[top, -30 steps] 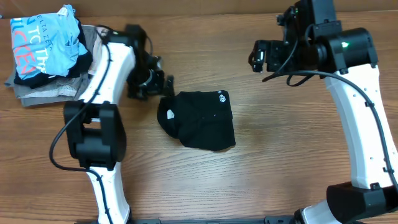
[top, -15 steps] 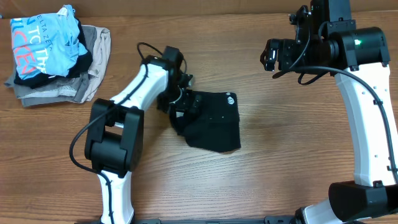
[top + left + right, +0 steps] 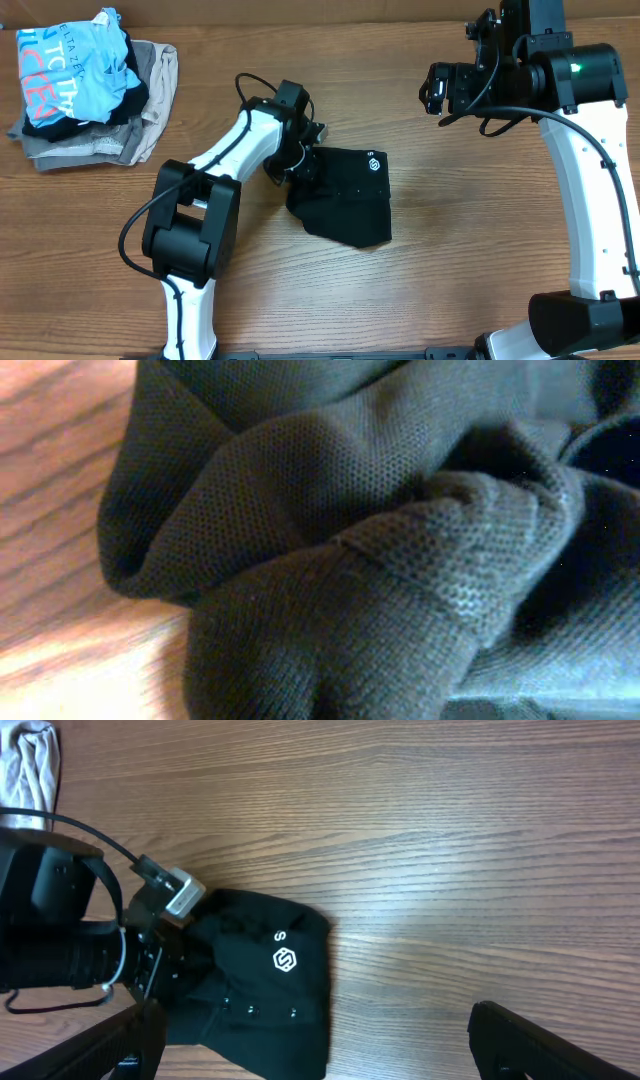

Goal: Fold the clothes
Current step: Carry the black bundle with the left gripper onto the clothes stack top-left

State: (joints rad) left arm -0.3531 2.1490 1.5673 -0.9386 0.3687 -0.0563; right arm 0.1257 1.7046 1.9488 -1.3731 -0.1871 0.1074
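The clothes [image 3: 345, 195], a black garment with a small white logo [image 3: 376, 165], lie folded small in the middle of the wooden table. My left gripper [image 3: 298, 160] is at the garment's left edge, shut on bunched black fabric. In the left wrist view the knit fabric [image 3: 380, 540] fills nearly the whole frame and hides the fingers. My right gripper [image 3: 435, 90] hangs open, high and to the right of the garment. From the right wrist the garment [image 3: 260, 1010] and its logo [image 3: 287, 960] lie below the right gripper [image 3: 320, 1045], whose two fingers stand wide apart.
A pile of other garments [image 3: 85, 110] sits at the far left corner, with a light blue lettered shirt [image 3: 75, 65] on top. The left arm's white links [image 3: 220, 160] stretch over the table left of the garment. Bare wood [image 3: 470, 230] lies to its right.
The left arm swung right from beside the pile to the garment's left edge and its jaws closed on the fabric. The garment slid slightly right. The right arm shifted slightly right, then stayed still.
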